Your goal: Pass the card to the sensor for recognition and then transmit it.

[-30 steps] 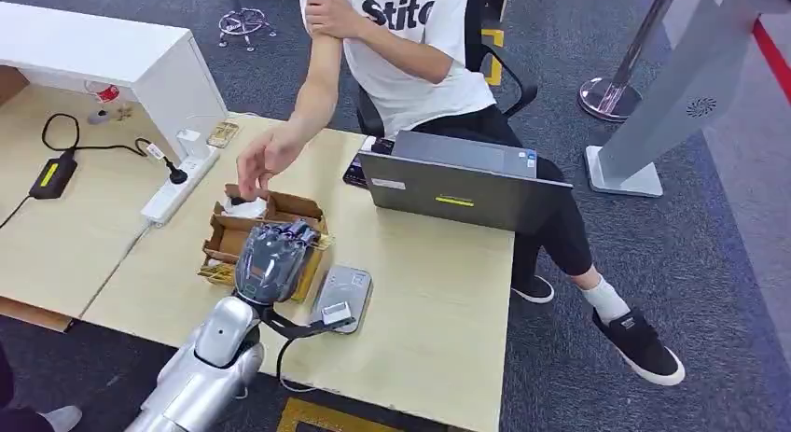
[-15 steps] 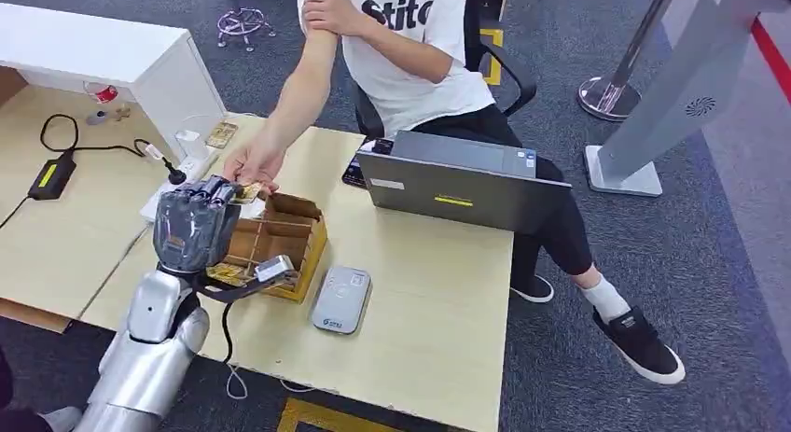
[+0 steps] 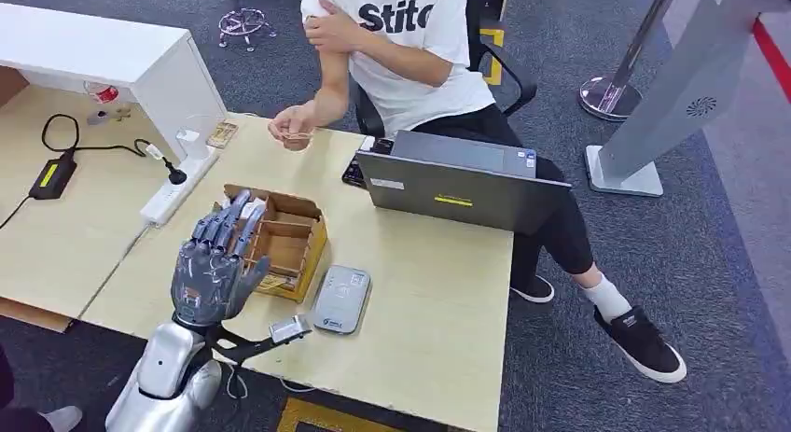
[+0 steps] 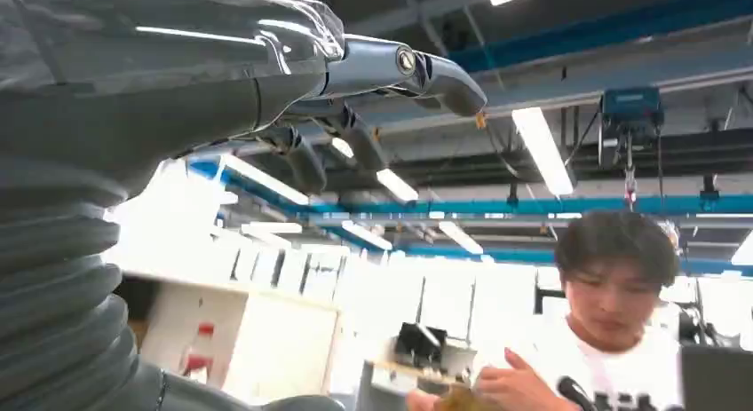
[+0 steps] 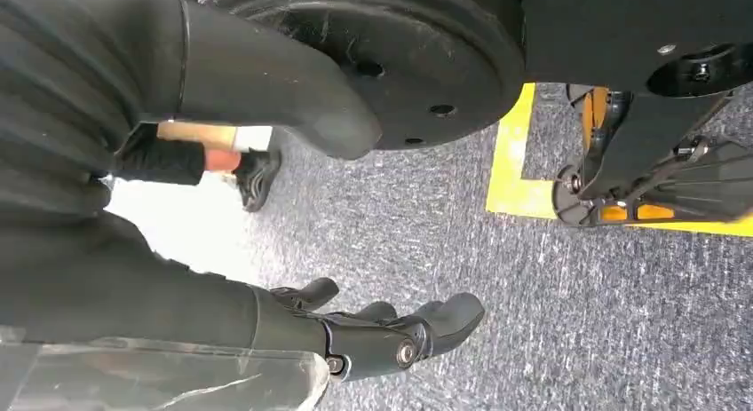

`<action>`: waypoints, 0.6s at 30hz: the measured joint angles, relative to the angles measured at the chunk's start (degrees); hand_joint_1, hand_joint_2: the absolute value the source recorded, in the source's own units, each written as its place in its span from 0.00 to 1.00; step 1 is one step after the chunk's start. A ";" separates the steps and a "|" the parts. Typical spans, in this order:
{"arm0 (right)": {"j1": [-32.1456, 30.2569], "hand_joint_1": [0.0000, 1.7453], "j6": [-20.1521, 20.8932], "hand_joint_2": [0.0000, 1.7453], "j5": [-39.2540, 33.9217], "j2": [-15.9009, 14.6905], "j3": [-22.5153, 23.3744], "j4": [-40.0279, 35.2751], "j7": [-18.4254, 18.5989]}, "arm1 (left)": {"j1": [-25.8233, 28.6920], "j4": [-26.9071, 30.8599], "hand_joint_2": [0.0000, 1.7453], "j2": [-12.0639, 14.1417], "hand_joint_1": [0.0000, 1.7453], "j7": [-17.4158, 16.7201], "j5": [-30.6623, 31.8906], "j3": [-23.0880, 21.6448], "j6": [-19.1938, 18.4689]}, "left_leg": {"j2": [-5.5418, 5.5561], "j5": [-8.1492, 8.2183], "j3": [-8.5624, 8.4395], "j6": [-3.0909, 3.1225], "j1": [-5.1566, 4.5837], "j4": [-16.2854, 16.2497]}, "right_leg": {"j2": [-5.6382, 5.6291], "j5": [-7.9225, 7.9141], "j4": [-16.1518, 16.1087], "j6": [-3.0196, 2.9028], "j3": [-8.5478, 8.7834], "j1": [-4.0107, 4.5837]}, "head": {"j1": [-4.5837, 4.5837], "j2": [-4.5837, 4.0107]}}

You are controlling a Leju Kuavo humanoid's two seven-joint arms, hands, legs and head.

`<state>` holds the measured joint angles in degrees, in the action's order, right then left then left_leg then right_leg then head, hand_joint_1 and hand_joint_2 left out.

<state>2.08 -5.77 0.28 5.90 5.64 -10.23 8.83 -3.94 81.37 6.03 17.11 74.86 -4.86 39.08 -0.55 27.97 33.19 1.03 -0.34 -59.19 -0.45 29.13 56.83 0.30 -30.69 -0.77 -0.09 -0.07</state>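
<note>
A: L hand [image 3: 216,269]? Fingers [image 3: 233,217] spread, holding nothing, just by the box [image 3: 297,241]. R hand [image 5: 382,335] hangs, loosely curled, nothing in it.
B: Card [image 3: 297,134]? Beyond the box, w/ the person's hand [image 3: 293,126]. Handover looks done; next, prob. fetch another.

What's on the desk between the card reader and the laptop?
Nothing: in the head view the stretch of desk between the grey card reader and the laptop is bare wood.
</note>
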 joint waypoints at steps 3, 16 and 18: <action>-0.08 0.00 0.00 1.00 -0.09 0.07 0.33 0.00 -0.17 | 1.29 0.24 1.00 -0.20 0.00 -0.39 -0.59 -2.84 -1.16 | 0.01 0.00 0.00 0.00 0.00 0.00 | 0.01 0.00 0.01 0.00 0.01 0.00 | 0.00 0.00; -0.17 0.00 0.13 1.00 0.77 0.09 1.25 0.00 -0.39 | -1.02 -8.68 1.00 1.92 0.00 -6.69 0.74 -7.84 -9.77 | 0.01 -0.02 0.00 -0.02 0.01 0.00 | 0.02 0.00 0.06 -0.01 -0.01 0.01 | 0.00 0.00; -0.16 0.00 0.20 1.00 0.96 0.09 1.27 0.00 -0.42 | -2.03 -11.05 1.00 2.43 0.00 -6.80 0.27 -7.84 -10.55 | 0.01 -0.02 0.00 -0.02 0.01 0.00 | 0.02 0.00 0.07 -0.01 -0.01 0.00 | 0.00 0.00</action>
<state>1.92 -5.57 1.25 5.99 6.91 -10.23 8.41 -5.98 70.32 8.46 10.32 75.12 -12.70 28.53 -0.54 27.95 33.18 1.01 -0.33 -59.19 -0.43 29.13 56.90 0.29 -30.70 -0.77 -0.09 -0.07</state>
